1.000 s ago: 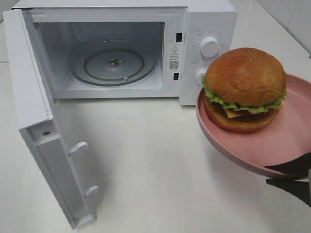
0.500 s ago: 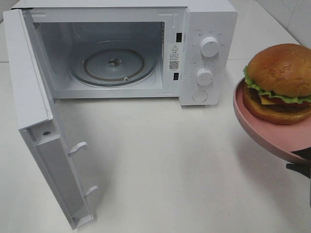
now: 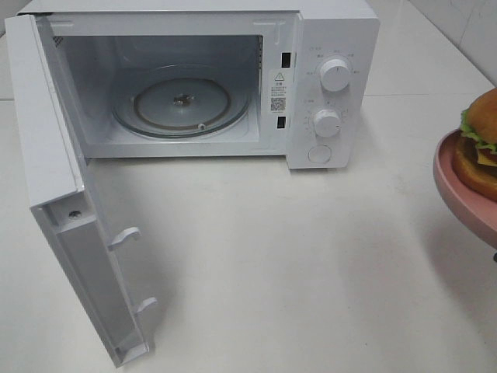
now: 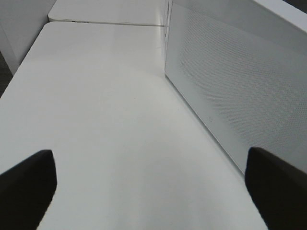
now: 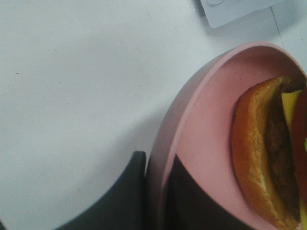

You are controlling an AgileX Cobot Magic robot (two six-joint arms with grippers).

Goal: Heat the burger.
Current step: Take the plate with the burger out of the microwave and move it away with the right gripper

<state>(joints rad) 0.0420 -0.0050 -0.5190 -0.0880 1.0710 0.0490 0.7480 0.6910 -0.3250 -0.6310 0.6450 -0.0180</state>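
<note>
The burger (image 3: 484, 140) and its pink plate (image 3: 458, 186) run off the right edge of the high view, only their left parts showing. The right wrist view crops the burger too. The labels around the microwave's dials (image 3: 335, 74) are too small to read.

A white tabletop (image 3: 311, 256) fills the room under soft, even light, with pale tiled wall (image 3: 466, 23) at the far corner.
</note>
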